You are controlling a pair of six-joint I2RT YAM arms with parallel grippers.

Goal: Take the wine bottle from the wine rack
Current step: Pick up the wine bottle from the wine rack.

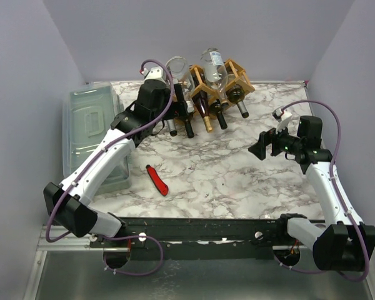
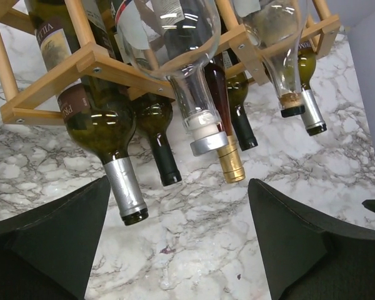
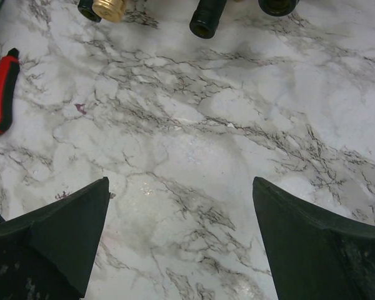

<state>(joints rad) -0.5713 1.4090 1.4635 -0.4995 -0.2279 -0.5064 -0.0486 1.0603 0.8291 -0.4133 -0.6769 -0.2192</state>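
Note:
The light tan wooden wine rack [image 1: 232, 74] stands at the back of the marble table and holds several bottles, necks pointing toward me. In the left wrist view its slats [image 2: 87, 59] cross the top. A dark green wine bottle with a silver foil neck [image 2: 125, 187] hangs lowest at the left. Beside it are a black-capped bottle [image 2: 167, 165], a clear bottle [image 2: 203, 134] and a gold-foil bottle [image 2: 232, 167]. My left gripper [image 2: 179, 184] is open and empty just in front of these necks, touching none. My right gripper [image 3: 180, 181] [image 1: 262, 147] is open and empty over bare marble, right of the rack.
A clear plastic lidded bin [image 1: 90, 134] stands at the left of the table, beside my left arm. A red-handled tool [image 1: 157, 180] lies on the marble in front of the rack and also shows in the right wrist view [image 3: 1, 90]. Grey walls enclose the table.

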